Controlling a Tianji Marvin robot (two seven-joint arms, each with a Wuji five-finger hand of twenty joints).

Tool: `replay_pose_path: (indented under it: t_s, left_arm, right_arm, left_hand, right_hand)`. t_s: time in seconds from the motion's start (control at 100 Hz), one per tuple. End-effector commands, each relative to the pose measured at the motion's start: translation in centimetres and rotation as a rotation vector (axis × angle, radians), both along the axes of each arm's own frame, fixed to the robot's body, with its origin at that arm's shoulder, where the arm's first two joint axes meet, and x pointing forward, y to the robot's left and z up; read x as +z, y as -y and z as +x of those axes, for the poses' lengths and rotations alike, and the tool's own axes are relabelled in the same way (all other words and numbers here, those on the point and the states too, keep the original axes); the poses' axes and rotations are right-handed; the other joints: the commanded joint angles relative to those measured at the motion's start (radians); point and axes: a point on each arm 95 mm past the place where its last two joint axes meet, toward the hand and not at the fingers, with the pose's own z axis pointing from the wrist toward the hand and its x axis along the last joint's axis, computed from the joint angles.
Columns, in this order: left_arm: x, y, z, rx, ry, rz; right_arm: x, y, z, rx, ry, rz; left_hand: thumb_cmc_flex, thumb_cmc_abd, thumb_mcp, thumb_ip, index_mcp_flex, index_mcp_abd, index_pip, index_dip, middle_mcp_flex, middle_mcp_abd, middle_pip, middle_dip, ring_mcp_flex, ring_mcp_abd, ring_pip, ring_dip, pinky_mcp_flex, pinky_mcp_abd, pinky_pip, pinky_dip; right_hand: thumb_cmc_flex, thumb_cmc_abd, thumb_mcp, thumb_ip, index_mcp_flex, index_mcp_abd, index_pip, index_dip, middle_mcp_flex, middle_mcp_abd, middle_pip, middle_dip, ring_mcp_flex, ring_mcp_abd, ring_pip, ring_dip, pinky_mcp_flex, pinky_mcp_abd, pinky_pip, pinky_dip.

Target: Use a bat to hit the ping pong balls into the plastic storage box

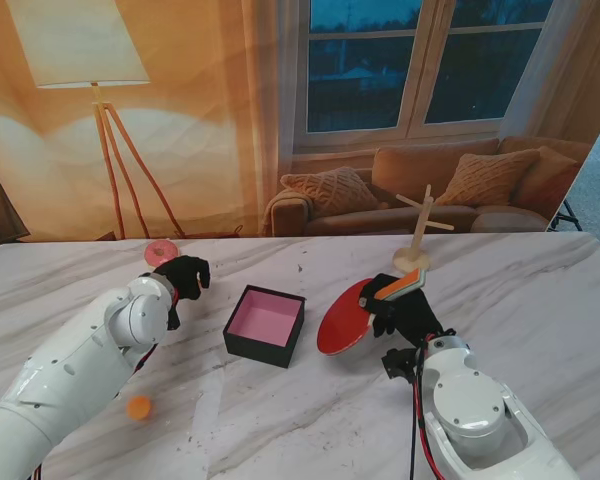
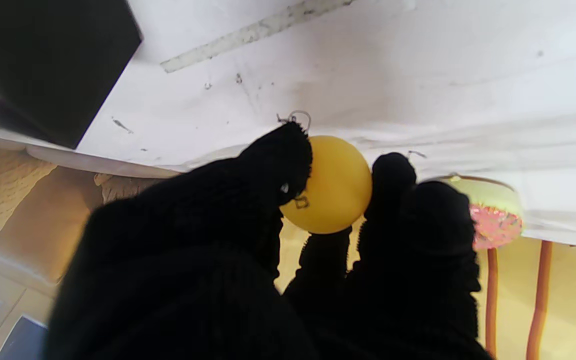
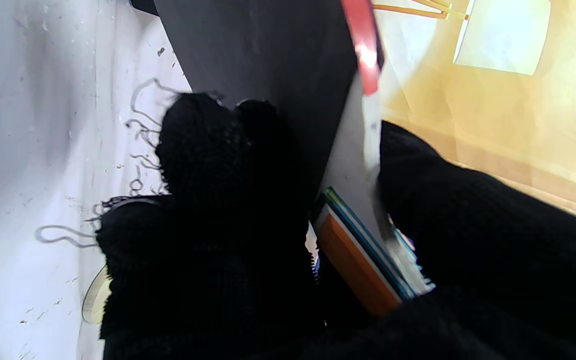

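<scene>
My left hand [image 1: 184,277], in a black glove, is shut on an orange ping pong ball [image 2: 329,184], pinched between its fingertips [image 2: 283,160] above the table left of the box. The ball is hidden in the stand view. A black storage box [image 1: 266,325] with a pink inside sits at the table's middle. My right hand [image 1: 405,310] is shut on the handle of a red bat [image 1: 346,319], whose blade [image 3: 278,70] slants down toward the table just right of the box. A second orange ball [image 1: 139,406] lies on the table near me, beside my left forearm.
A pink-frosted doughnut [image 1: 161,252] lies beyond my left hand, also seen as a doughnut [image 2: 493,215] in the left wrist view. A wooden peg stand [image 1: 417,240] rises behind the bat. The marble table [image 1: 540,300] stretches right.
</scene>
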Motion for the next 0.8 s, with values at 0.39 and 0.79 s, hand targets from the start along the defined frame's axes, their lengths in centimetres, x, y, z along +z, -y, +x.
replay_pose_path:
  t_s: [0.39,0.79]
  left_arm:
    - [4.6,0.9,-2.0,-0.055,0.098,-0.063]
    - [8.0,3.7,-3.9,-0.146,0.157,-0.164]
  right_arm:
    - [0.1,-0.5,0.4,0.026,-0.012,0.016]
    - [0.2,-0.5,0.7,0.031,-0.017,0.014]
  left_hand:
    - [0.094,0.032,0.058,0.01,0.075,0.035,0.089,0.04,0.077,0.016,0.005,0.048,0.043,0.09,0.069,0.025,0.006,-0.123,0.061,0.004]
    - [0.101,0.046,0.037,0.016,0.075,0.037,0.079,0.045,0.087,0.018,-0.01,0.058,0.042,0.09,0.067,0.031,0.002,-0.124,0.063,0.008]
  right_hand:
    - [0.052,0.033,0.024,0.02,0.05,-0.022,0.031,0.018,0.014,-0.044,0.022,0.026,-0.026,-0.059,-0.007,0.007,-0.016,-0.061,-0.005,-0.003]
    - [0.055,0.033,0.024,0.02,0.055,-0.034,0.03,0.021,0.015,-0.05,0.017,0.03,-0.033,-0.059,-0.01,0.009,-0.024,-0.061,-0.012,-0.003]
